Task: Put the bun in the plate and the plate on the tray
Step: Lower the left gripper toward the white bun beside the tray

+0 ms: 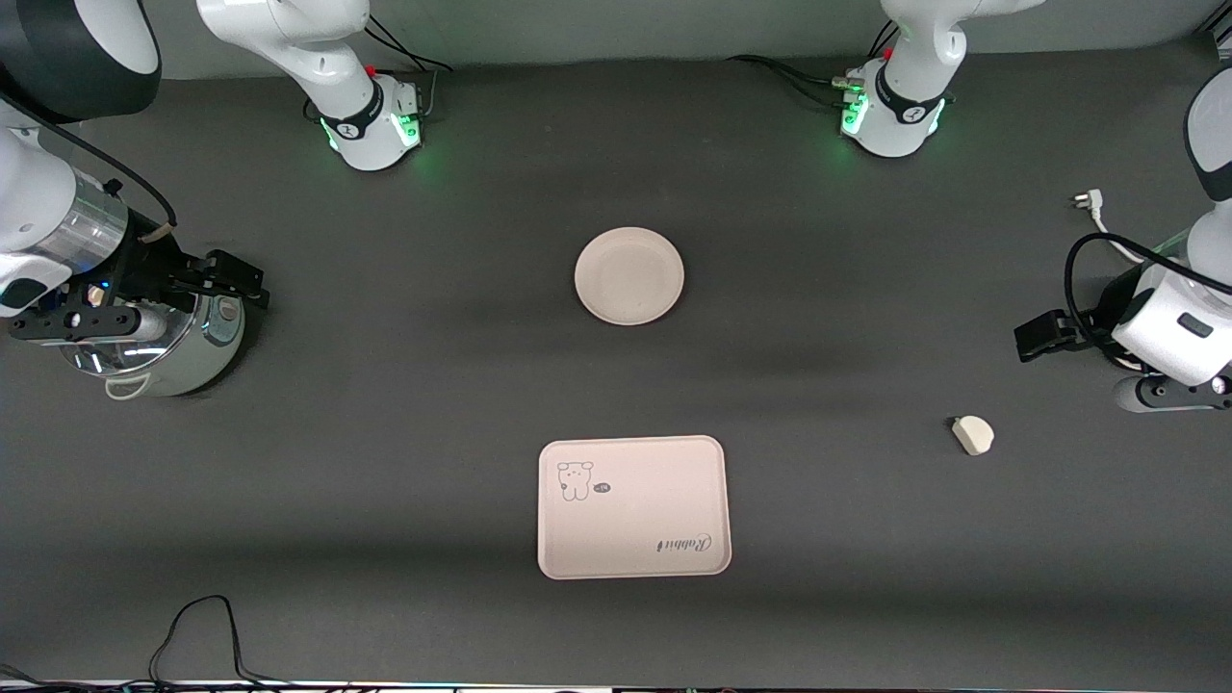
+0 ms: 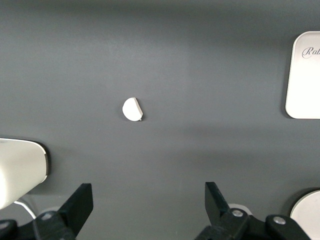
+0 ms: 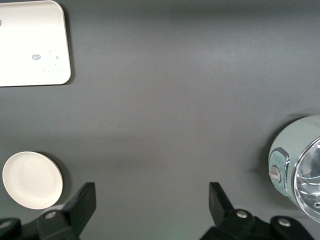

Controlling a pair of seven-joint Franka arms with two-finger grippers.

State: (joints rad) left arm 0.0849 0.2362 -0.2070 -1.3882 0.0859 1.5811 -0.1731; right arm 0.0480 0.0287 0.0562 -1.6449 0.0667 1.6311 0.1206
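Note:
The small off-white bun (image 1: 973, 434) lies on the dark table toward the left arm's end; it also shows in the left wrist view (image 2: 132, 109). The round cream plate (image 1: 629, 276) sits empty mid-table, also in the right wrist view (image 3: 32, 180). The cream-pink tray (image 1: 632, 507) with the bear drawing lies nearer the front camera than the plate. My left gripper (image 1: 1041, 337) (image 2: 148, 192) is open and empty, up over bare table close to the bun. My right gripper (image 1: 231, 279) (image 3: 150, 192) is open and empty, over the right arm's end of the table.
A pale green and metal appliance (image 1: 154, 346) stands under the right arm, also in the right wrist view (image 3: 297, 167). A white plug (image 1: 1086, 202) lies at the left arm's end. A black cable (image 1: 202, 626) loops near the table's front edge.

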